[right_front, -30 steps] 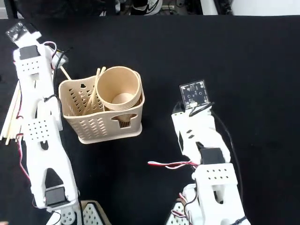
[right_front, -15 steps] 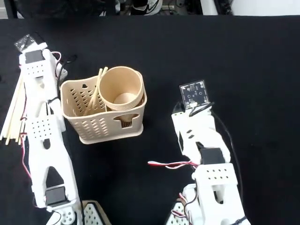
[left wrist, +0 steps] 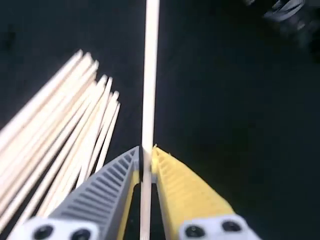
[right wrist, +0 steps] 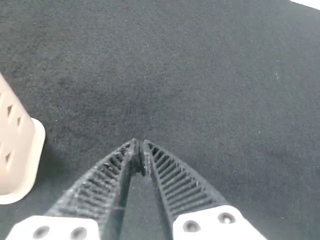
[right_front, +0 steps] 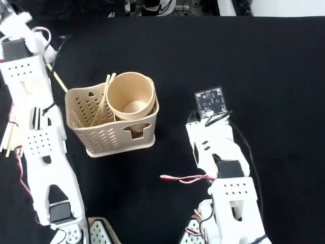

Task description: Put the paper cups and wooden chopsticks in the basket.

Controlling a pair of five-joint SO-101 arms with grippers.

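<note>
Loose chopsticks [left wrist: 55,130]: a bundle is lying on the black surface [right_front: 264,61] at the far left, beside the left arm and outside the basket.
Left claw [left wrist: 146,150]: it is pinching a single chopstick [left wrist: 149,70] between closed jaws, hanging above the surface to the left of the basket.
Handling: the held stick is looking light, stiff, thin and smooth, so it is likely to pivot or slip; gripping nearer mid-length is seeming safest.
Basket [right_front: 109,136]: it is standing upright, already holding stacked paper cups [right_front: 129,96] and a few chopsticks [right_front: 104,99].
In the way: the cups are filling the basket's right part, leaving only the left part free, and the rim and leaning sticks are risking a snag.
Right claw [right wrist: 139,146]: it is resting closed on nothing, well right of the basket.
</note>
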